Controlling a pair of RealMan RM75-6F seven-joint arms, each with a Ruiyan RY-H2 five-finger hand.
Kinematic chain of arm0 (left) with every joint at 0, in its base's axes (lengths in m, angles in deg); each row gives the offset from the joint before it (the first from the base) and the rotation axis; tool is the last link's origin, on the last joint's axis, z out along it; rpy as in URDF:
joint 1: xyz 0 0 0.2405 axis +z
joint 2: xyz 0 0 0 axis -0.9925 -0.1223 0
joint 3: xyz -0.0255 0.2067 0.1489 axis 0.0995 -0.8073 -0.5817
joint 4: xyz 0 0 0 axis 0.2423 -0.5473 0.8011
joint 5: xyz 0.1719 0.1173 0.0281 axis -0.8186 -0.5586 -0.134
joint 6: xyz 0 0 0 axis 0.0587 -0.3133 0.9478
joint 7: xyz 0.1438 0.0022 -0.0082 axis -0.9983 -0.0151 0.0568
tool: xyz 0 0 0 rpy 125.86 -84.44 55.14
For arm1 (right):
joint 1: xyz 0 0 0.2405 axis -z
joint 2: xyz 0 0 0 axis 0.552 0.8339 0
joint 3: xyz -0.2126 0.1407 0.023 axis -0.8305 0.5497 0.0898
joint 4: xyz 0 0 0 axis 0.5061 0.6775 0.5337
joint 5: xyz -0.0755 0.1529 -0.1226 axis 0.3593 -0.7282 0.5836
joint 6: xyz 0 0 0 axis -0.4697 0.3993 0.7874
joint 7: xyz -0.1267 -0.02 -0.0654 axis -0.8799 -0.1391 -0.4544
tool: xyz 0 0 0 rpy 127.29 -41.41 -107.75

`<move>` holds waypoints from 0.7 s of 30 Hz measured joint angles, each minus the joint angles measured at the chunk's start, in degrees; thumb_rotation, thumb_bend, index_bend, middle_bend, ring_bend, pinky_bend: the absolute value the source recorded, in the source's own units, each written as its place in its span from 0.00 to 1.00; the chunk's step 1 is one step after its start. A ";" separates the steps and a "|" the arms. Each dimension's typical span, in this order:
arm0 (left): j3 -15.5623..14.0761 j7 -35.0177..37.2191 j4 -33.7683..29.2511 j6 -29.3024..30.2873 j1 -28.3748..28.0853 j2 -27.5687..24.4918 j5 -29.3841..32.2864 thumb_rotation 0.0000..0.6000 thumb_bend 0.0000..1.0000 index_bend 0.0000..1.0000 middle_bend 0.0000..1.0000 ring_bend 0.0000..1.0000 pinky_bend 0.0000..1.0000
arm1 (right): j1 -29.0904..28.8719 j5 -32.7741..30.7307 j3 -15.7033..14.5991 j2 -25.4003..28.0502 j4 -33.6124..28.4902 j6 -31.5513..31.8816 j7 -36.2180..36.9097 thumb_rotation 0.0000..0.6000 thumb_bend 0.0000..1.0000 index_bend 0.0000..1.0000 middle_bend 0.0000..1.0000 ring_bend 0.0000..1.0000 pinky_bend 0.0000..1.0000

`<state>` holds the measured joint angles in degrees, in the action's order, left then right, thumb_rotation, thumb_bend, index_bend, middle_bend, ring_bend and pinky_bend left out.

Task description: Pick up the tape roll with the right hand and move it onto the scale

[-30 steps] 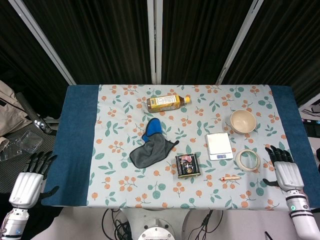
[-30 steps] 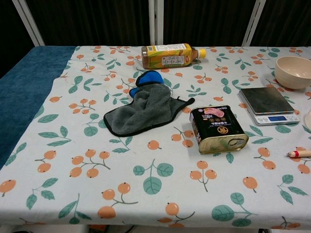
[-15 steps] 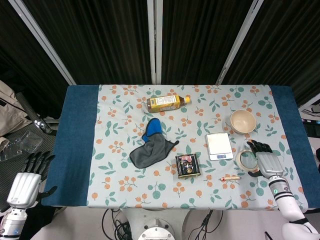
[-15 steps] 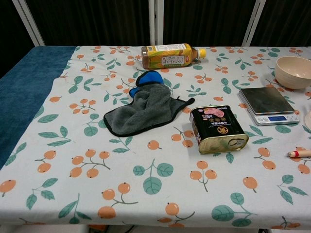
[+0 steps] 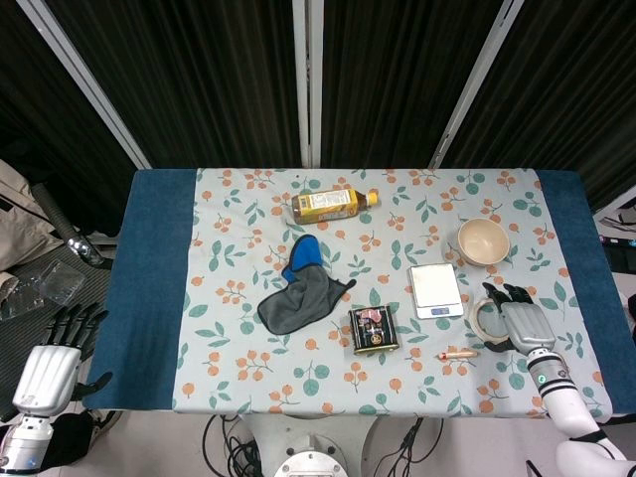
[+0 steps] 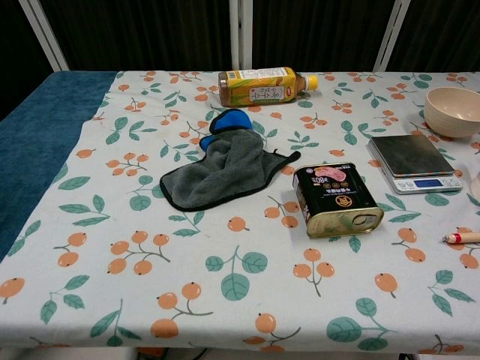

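The cream tape roll (image 5: pixel 481 319) lies flat on the cloth, just right of the small silver scale (image 5: pixel 437 289), which also shows in the chest view (image 6: pixel 415 161). My right hand (image 5: pixel 517 320) is over the roll's right half, covering it, with the dark fingers (image 5: pixel 503 293) reaching past its far rim. I see no grip on the roll, which rests on the table. My left hand (image 5: pixel 48 363) hangs off the table's left front corner, its fingers apart and empty. Neither hand shows in the chest view.
A beige bowl (image 5: pixel 483 240) stands behind the scale. A small red-tipped stick (image 5: pixel 458 353) lies in front of it. A dark tin (image 5: pixel 373 329), a grey-and-blue cloth (image 5: pixel 298 293) and a lying yellow bottle (image 5: pixel 333 204) sit further left.
My right hand has come in from the table's right edge and now lies over the tape roll. My left hand has drifted slightly lower. Nothing on the table has moved.
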<state>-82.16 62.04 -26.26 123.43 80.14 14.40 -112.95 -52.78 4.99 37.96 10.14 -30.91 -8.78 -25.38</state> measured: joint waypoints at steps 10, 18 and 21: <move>0.00 -0.08 -0.13 0.21 0.08 -0.24 -0.12 1.00 0.12 0.13 0.05 0.00 0.03 | 0.32 2.24 0.42 2.54 -3.60 3.87 1.98 1.00 0.16 0.00 0.35 0.00 0.00; 0.01 -0.04 -0.32 0.28 0.10 -0.35 -0.15 1.00 0.12 0.13 0.05 0.00 0.03 | -2.00 3.50 2.54 6.41 -8.61 5.07 -0.17 1.00 0.16 0.00 0.32 0.00 0.00; -0.06 0.20 -0.39 0.15 0.16 -0.54 0.03 1.00 0.12 0.13 0.05 0.00 0.03 | -4.15 1.74 3.56 5.63 -8.20 3.44 -2.12 1.00 0.16 0.00 0.31 0.00 0.00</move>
<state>-82.22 62.24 -26.65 123.58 80.31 13.87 -112.92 -56.93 6.74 41.52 15.76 -39.11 -5.34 -27.50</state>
